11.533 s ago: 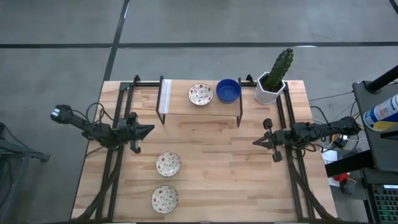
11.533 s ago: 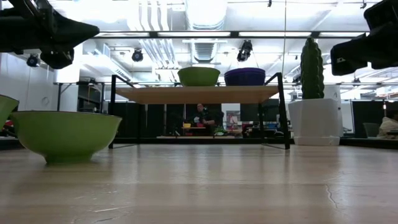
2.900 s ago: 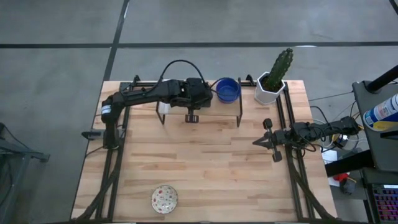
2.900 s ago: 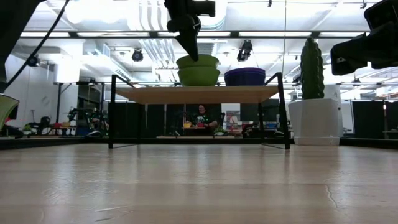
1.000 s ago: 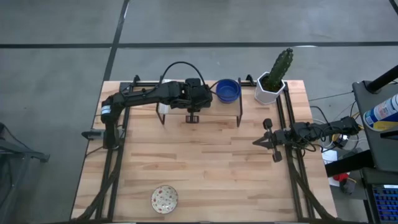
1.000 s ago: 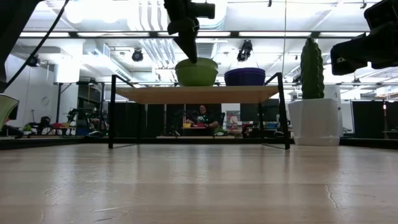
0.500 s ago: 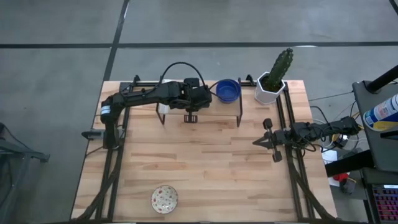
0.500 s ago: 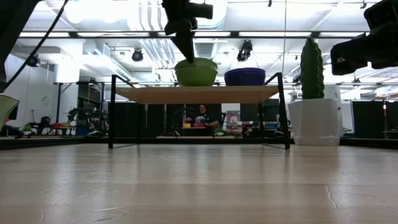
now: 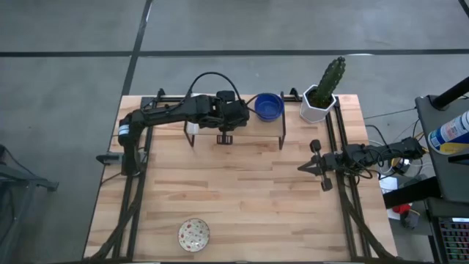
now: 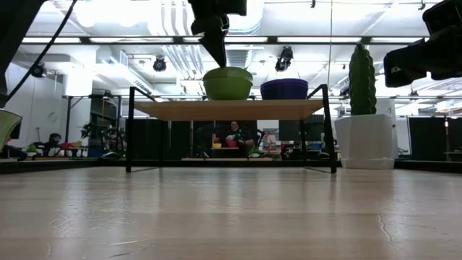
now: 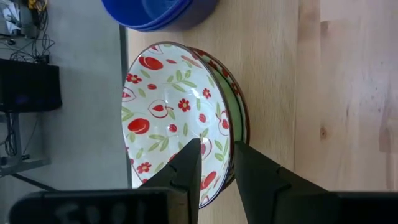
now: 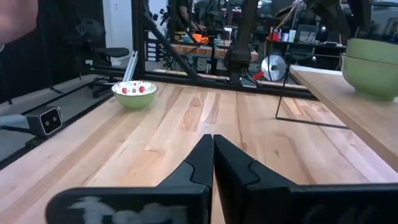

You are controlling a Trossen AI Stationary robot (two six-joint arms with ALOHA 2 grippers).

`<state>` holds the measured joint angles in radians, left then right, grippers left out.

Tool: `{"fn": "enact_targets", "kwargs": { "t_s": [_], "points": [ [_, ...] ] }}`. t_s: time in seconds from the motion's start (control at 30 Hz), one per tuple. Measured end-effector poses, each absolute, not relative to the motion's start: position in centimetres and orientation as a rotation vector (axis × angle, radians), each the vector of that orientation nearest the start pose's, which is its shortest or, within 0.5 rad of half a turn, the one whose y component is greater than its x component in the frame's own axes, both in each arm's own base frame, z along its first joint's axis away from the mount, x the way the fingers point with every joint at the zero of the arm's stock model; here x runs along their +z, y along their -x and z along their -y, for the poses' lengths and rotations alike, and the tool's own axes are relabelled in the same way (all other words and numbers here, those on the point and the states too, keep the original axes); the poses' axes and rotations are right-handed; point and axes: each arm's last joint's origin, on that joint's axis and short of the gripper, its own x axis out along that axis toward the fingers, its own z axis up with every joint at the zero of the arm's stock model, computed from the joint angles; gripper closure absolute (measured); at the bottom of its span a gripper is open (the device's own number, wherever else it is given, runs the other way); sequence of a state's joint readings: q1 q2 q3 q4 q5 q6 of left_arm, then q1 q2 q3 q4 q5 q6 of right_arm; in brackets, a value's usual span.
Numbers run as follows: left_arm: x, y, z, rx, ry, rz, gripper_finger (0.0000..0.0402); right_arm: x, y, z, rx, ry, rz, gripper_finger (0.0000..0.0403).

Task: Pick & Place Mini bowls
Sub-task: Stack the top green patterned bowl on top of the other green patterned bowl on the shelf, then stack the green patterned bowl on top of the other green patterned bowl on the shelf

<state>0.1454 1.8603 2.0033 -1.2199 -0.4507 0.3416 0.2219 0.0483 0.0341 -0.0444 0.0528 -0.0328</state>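
**Speckled bowl set into the stack on the shelf**

The left tool point(image 11: 214, 163) hovers over the raised wooden shelf with black metal legs point(image 9: 256, 128), its two fingers spread on either side of the near rim of the upper cream-white mini bowl with red and green speckles point(image 11: 174, 118). That bowl sits nested in a second speckled bowl point(image 11: 239, 112), so the fingers appear released, not clamping. Straddling the rim from above looks like the way to lower a shallow bowl squarely into its twin.

Beside this stack on the shelf stands the solid cobalt blue mini bowl point(image 9: 269, 106); its doubled rim suggests nested blue ones. Past the shelf's far end is a white hexagonal pot with a green cactus point(image 9: 320, 101).

One more speckled bowl point(image 9: 194, 234) lies empty on the counter point(image 9: 249, 191), well apart from the shelf.

The right tool point(image 12: 213, 152) waits with fingers pressed together, holding nothing, off the shelf's right end.
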Motion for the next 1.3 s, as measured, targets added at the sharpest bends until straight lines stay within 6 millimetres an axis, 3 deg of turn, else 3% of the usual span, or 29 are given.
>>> {"fn": "enact_targets", "kwargs": {
  "t_s": [0.47, 1.1, 1.3],
  "points": [
    [38.2, -36.7, -6.4, 0.41, -0.48, -1.119, 0.0312, 16.7, -9.7, -2.0, 0.17, 0.037, -0.056, 0.0394],
    [35.5, -37.6, -6.4, 0.386, -0.465, -1.143, 0.0312, 16.7, -9.7, -2.0, 0.17, 0.039, -0.056, 0.0394],
    [35.9, -37.5, -6.6, 0.443, -0.525, -1.147, 0.0312, 16.7, -9.7, -2.0, 0.17, 0.041, -0.056, 0.0394]
  ]
}}
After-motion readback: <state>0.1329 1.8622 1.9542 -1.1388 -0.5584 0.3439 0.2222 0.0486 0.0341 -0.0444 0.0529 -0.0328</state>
